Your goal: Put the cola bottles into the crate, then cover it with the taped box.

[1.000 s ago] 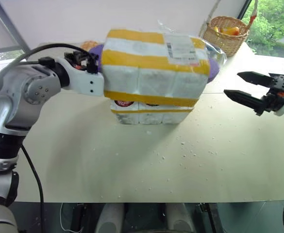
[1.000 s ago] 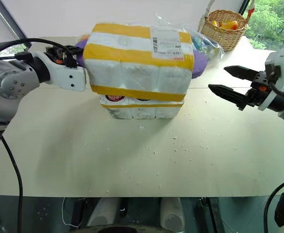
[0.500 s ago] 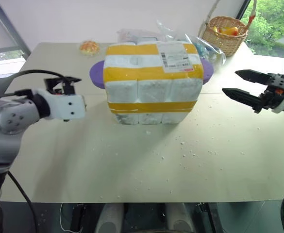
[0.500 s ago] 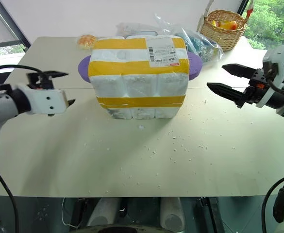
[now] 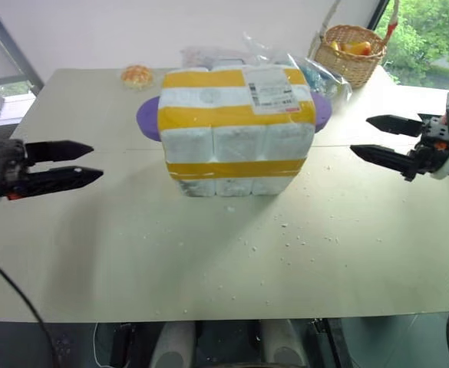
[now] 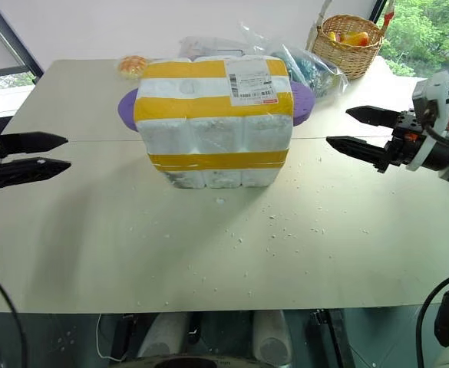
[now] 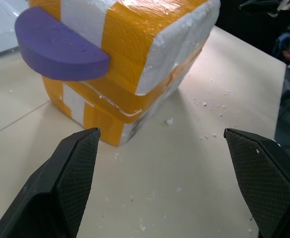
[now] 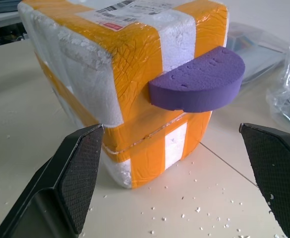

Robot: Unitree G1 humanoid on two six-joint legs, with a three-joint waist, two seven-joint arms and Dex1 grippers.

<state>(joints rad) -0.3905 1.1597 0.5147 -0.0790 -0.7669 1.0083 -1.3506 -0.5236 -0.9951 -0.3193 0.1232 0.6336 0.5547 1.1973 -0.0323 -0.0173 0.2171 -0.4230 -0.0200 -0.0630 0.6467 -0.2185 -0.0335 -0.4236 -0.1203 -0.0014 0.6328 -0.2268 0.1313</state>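
Taped box sits squarely on the crate, mid-table, yellow bands lined up, only the crate's bottom edge peeking out beneath; bottles hidden inside, so count not checkable. Purple foam handles jut from both ends of the box. Left gripper hangs well apart on the box's left side, fingers spread wide, nothing between them. Right gripper hangs well apart on the right side, fingers likewise spread and empty. Looks like the covering step is done, both arms clear. Risks from here, as a judgement: any inward sweep of either arm could clip a purple handle and skew or lift the light foam lid off the crate; foam crumbs scattered on the table suggest brittle edges that could chip further under a careless nudge. Basket and plastic bags sit behind, out of the way.
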